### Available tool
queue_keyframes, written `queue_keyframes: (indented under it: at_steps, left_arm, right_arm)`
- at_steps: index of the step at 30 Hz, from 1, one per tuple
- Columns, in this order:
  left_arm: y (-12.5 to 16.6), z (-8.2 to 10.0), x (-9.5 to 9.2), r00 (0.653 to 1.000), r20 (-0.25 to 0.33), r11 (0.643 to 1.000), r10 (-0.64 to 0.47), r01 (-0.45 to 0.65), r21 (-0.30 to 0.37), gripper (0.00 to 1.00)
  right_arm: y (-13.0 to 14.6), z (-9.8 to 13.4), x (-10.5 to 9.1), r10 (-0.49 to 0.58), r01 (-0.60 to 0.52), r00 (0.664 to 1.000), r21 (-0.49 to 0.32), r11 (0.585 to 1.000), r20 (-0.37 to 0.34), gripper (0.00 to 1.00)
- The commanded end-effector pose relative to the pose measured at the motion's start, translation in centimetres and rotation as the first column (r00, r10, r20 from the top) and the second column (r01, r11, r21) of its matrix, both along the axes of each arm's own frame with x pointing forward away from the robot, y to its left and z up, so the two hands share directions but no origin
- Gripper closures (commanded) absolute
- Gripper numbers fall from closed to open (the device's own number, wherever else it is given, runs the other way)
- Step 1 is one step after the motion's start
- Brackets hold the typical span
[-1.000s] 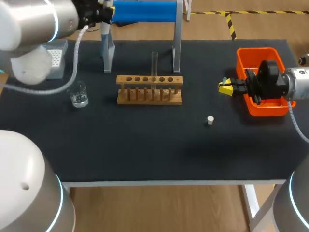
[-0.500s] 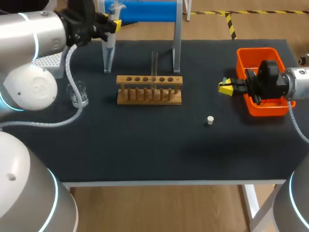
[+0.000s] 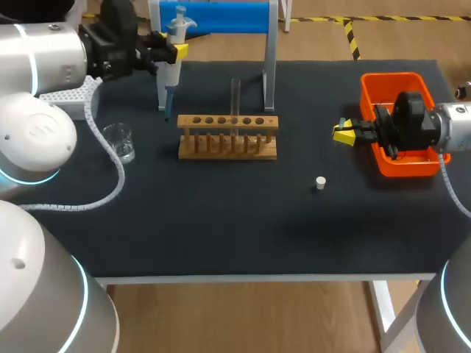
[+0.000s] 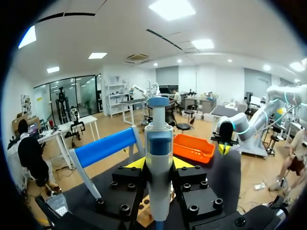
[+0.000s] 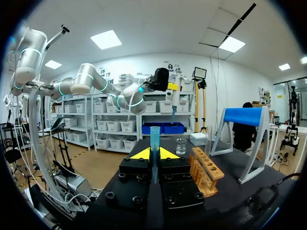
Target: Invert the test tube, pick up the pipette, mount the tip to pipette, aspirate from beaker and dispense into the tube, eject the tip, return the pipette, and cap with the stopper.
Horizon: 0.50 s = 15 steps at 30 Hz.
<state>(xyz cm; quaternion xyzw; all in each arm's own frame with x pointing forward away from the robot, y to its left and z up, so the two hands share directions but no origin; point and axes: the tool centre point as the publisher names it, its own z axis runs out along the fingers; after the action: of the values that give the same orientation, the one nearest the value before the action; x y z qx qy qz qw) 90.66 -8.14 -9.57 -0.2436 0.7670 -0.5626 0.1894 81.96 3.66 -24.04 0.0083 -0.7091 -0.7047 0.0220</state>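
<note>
Since the earlier frames the left arm has moved only a little, keeping the pipette (image 3: 171, 62) beside the blue-topped stand (image 3: 221, 16); the right arm has not shifted. The pipette hangs upright, white-bodied with a pale blue head and a dark narrow lower end, just beyond the left end of the wooden rack (image 3: 228, 137), in which the test tube (image 3: 235, 95) stands upright. The left tool (image 3: 176, 50) clamps the pipette's body from both sides, its forearm lying level. The right tool (image 3: 342, 133), level beside the orange bin (image 3: 390, 82), pinches a slim blue tip (image 5: 154, 139); the white stopper (image 3: 320, 182) lies near it.
</note>
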Motion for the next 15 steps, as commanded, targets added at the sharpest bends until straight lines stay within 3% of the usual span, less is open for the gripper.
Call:
queue_keyframes:
  at_steps: [1,9,15]
  left_arm:
    - [0.5,0.0,0.1,0.957,-0.061,0.958,-0.284,0.28,-0.06,1.0]
    - [0.5,0.0,0.1,0.957,-0.061,0.958,-0.284,0.28,-0.06,1.0]
    - [-1.5,1.8,-2.3,0.912,-0.028,0.909,-0.409,0.404,-0.097,1.0]
  right_arm:
    - [-0.1,0.0,0.0,0.002,-0.002,1.0,0.0,1.0,0.0,1.0]
    - [-0.1,0.0,0.0,0.002,-0.002,1.0,0.0,1.0,0.0,1.0]
    - [-0.1,0.0,0.0,0.002,-0.002,1.0,0.0,1.0,0.0,1.0]
